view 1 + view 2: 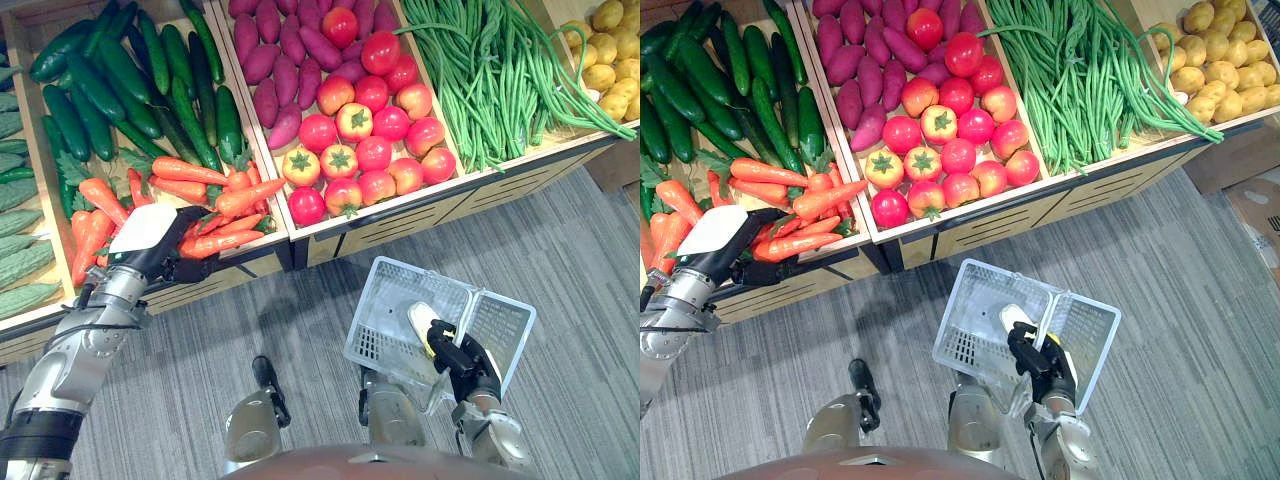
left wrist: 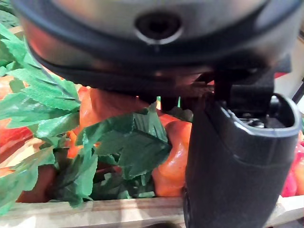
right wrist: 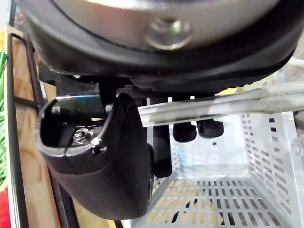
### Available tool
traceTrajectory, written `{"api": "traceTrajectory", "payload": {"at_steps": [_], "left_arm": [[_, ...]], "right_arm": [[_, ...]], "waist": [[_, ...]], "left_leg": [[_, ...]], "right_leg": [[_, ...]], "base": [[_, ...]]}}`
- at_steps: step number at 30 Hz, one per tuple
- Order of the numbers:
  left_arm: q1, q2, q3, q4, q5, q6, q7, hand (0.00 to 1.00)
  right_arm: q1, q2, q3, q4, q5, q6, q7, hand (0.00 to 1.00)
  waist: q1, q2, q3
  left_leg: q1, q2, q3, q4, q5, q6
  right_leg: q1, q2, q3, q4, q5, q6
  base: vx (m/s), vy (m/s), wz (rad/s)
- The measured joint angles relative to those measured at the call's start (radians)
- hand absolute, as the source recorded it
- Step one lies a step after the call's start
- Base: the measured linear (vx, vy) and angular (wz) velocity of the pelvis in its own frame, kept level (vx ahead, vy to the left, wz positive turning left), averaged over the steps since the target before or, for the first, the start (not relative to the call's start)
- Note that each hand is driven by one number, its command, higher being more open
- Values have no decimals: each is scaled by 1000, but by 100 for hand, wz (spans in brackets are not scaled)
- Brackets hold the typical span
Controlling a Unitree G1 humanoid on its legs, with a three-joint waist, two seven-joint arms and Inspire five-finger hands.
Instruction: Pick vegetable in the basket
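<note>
Left hand is at the front of the carrot crate, white cover up. Its fingers are closed around a carrot. The held carrot is still in the crate, with other carrots around it. In the left wrist view, leafy carrot tops sit right beyond the thumb. Cucumbers are further out past the carrots, tomatoes in the next crate over.

Right hand has its fingers hooked over the clear handle of the white basket, gripping it. The basket hangs below those fingers over the grey carpet, well apart from the carrots.
</note>
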Motion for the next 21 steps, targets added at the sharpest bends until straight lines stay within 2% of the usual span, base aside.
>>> {"api": "traceTrajectory", "payload": {"at_steps": [5, 8, 10, 12, 16, 18, 21], "left_arm": [[-7, -2, 9, -6, 0, 12, -16, 0], [-49, -2, 8, 3, 7, 45, -27, 0], [-118, 2, 13, 13, 7, 87, -26, 0], [-170, 13, 15, 10, 7, 95, -10, 0], [-270, 65, 15, -23, 4, 94, 37, 0], [-293, 76, 20, -70, 3, 93, 50, 0], [-296, 81, 29, -152, 2, 73, 68, 0]], "right_arm": [[0, 0, -1, 0, 0, 0, 0, 0], [-3, 0, -1, 0, 1, 7, 0, 0], [-3, 0, -3, 0, 4, 11, -1, 0], [-3, 0, -3, 0, 6, 18, -1, 0], [-3, 0, -4, -1, 7, 20, 0, 0], [5, 1, -14, -2, 7, 21, 3, 0], [28, 1, -39, -2, 8, 24, 10, 0]], "waist": [[-3, 4, 3], [-3, 2, 4], [-3, 2, 4], [-1, 2, 3], [-2, 4, -1], [-4, 9, -4], [-3, 19, -42]], "left_leg": [[8, 2, 0, -1, 0, -1], [25, 1, -3, -2, 0, -1], [37, 1, -6, -4, 0, -1], [45, 0, -9, -4, 0, -1], [74, 0, -12, -10, 1, 0], [86, -4, -18, -27, 11, 1], [116, -9, -23, -74, 32, -2]], "right_leg": [[7, 3, 0, 0, 0, 0], [24, 3, -3, -1, 0, 0], [38, 3, -6, -2, 0, 0], [47, 2, -8, -2, 0, 0], [75, 3, -16, -2, -1, 0], [86, 2, -31, -1, -1, 0], [100, 5, -46, -2, -2, -1]], "base": [[0, 0, 0], [0, 0, 0], [-7, -2, 2], [0, 0, 0], [0, 0, 0], [-27, -9, 8], [1, -12, 8]]}}
